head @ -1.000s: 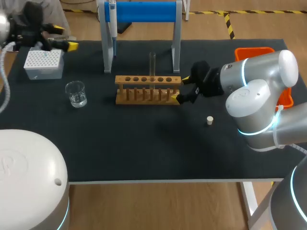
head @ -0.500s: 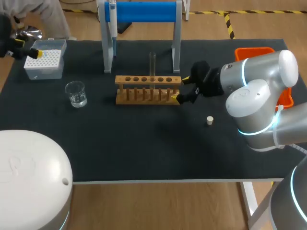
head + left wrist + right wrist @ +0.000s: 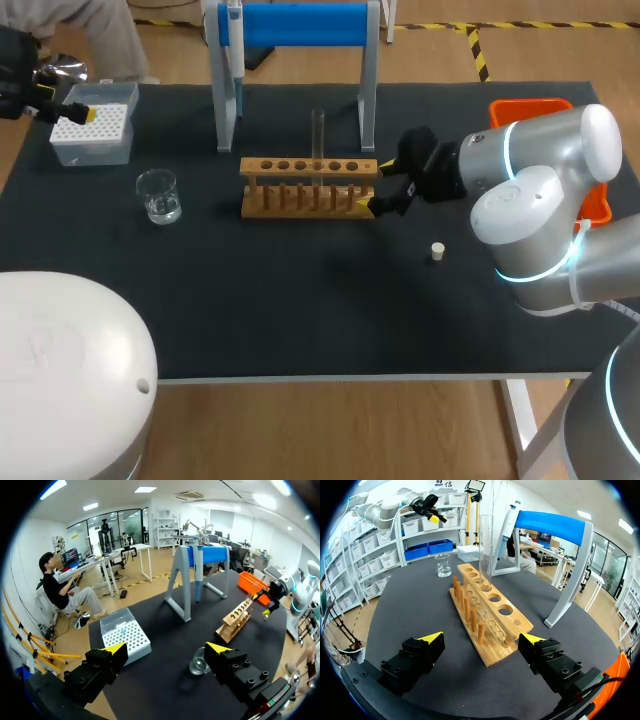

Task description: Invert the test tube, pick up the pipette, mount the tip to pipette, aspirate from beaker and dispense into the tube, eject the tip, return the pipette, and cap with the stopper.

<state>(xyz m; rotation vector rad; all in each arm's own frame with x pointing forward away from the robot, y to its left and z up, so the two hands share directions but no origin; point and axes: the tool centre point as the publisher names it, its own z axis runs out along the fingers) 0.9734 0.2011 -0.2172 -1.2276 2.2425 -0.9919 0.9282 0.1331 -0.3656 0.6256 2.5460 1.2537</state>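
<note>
Black-covered counter [image 3: 300,300] with lab ware; both grippers stand apart and hold nothing.

A clear glass test tube [image 3: 318,135] stands upright in a middle hole of the light wooden peg rack [image 3: 308,187] at the counter's centre. The right gripper [image 3: 376,186] sits at the rack's right end, its yellow-tipped fingers spread to either side of that end without touching it. The left gripper [image 3: 65,100] hovers with its fingers wide apart at the far left, over the white box of pipette tips [image 3: 92,135]. A small glass beaker [image 3: 158,195] stands near the box, left of the rack. The pale blue pipette [image 3: 232,40] hangs on the blue-topped stand [image 3: 300,25] behind the rack. A small white stopper [image 3: 437,251] lies on the right, near the orange bin [image 3: 540,108].
</note>
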